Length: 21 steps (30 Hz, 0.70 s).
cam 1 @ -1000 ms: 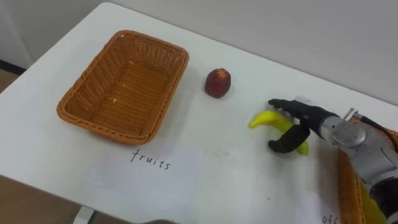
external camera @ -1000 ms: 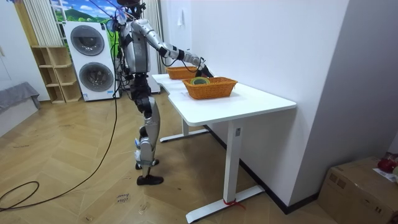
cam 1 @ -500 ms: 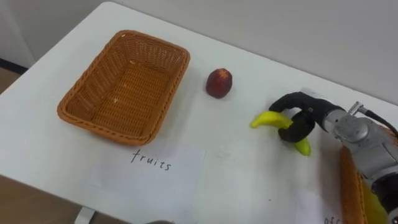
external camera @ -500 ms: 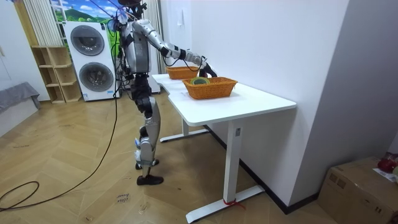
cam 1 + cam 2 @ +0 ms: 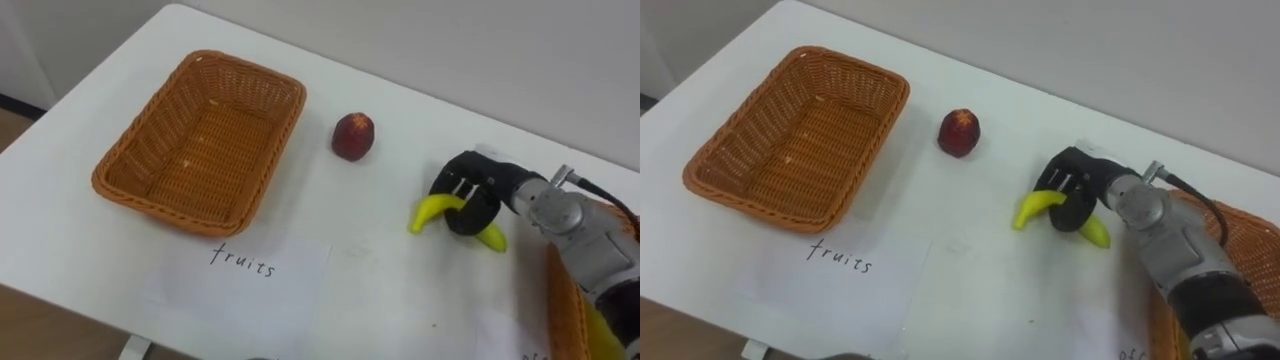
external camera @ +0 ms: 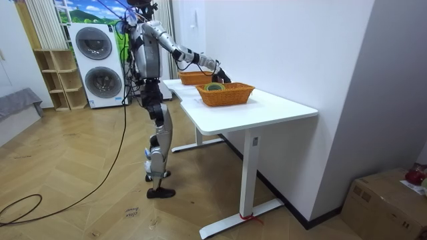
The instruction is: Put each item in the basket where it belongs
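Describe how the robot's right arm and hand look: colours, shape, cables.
The right hand is black, with slim fingers. Behind it the wrist and forearm are round, silver-grey metal, darker lower down. A thin dark cable leaves a small silver plug at the wrist.

We see a curved yellow banana (image 5: 428,212) clasped in our right hand (image 5: 470,195); a round red fruit (image 5: 353,135) sits between it and the rectangular woven wicker basket (image 5: 150,195).
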### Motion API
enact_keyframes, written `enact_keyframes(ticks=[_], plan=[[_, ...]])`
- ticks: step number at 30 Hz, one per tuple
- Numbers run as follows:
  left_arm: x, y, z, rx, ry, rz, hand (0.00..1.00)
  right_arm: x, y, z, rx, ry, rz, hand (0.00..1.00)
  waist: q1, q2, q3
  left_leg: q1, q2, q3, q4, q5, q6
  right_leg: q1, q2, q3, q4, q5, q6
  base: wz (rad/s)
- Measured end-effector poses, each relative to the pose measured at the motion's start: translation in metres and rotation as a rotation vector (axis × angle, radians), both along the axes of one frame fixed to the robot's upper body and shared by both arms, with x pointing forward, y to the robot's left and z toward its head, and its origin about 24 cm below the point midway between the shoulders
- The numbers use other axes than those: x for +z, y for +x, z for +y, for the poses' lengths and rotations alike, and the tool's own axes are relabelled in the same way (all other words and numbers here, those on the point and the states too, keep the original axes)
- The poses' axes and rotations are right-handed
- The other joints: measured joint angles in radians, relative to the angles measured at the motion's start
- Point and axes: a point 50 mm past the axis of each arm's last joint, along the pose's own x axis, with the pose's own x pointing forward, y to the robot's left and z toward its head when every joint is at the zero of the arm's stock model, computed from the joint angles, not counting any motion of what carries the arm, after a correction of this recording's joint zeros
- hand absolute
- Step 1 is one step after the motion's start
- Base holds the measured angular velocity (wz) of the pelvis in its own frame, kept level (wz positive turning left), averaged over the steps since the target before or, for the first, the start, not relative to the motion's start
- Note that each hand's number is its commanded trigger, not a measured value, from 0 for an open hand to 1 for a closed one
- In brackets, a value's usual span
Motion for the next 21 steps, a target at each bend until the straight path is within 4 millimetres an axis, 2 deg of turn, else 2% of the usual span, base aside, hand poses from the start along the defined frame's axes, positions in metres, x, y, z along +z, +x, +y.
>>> enact_keyframes(ticks=[6,10,14,17,21], plan=[[-0.002,-0.001,-0.004,-0.018,-0.011,0.009,0.0,0.003,-0.006,0.011,0.062,0.012,0.002,1.0,-0.01,0.015,-0.0084,0.003,0.0,0.004,0.001,0.0,0.0,0.003,-0.002,0.002,0.002,0.0,0.0,-0.01],[-0.002,-0.003,-0.005,-0.023,-0.022,0.014,0.0,0.007,-0.007,0.018,0.101,0.021,0.007,1.0,-0.02,0.022,-0.0063,0.017,0.0,0.004,-0.001,0.0,0.0,0.018,-0.002,0.002,0.002,0.0,0.0,0.0],[-0.001,-0.005,-0.006,-0.023,-0.032,0.004,0.0,0.011,-0.014,0.024,0.14,0.018,-0.02,1.0,-0.033,0.022,-0.0077,0.02,0.0,0.004,-0.001,0.0,0.0,0.02,-0.002,0.002,0.002,0.0,0.0,0.0],[0.0,-0.006,-0.005,-0.013,-0.036,0.004,0.0,0.011,-0.019,0.021,0.129,0.029,-0.031,1.0,-0.033,0.028,-0.0052,0.028,0.0,0.005,-0.002,0.0,0.001,0.026,-0.004,0.003,0.003,0.0,0.0,0.0],[0.001,-0.008,-0.001,0.012,-0.033,-0.001,0.0,0.024,-0.017,0.018,0.121,0.034,-0.082,1.0,-0.054,0.033,-0.0076,0.039,0.0,0.009,-0.011,0.002,0.002,0.03,-0.009,0.007,0.003,0.0,0.0,-0.04]])
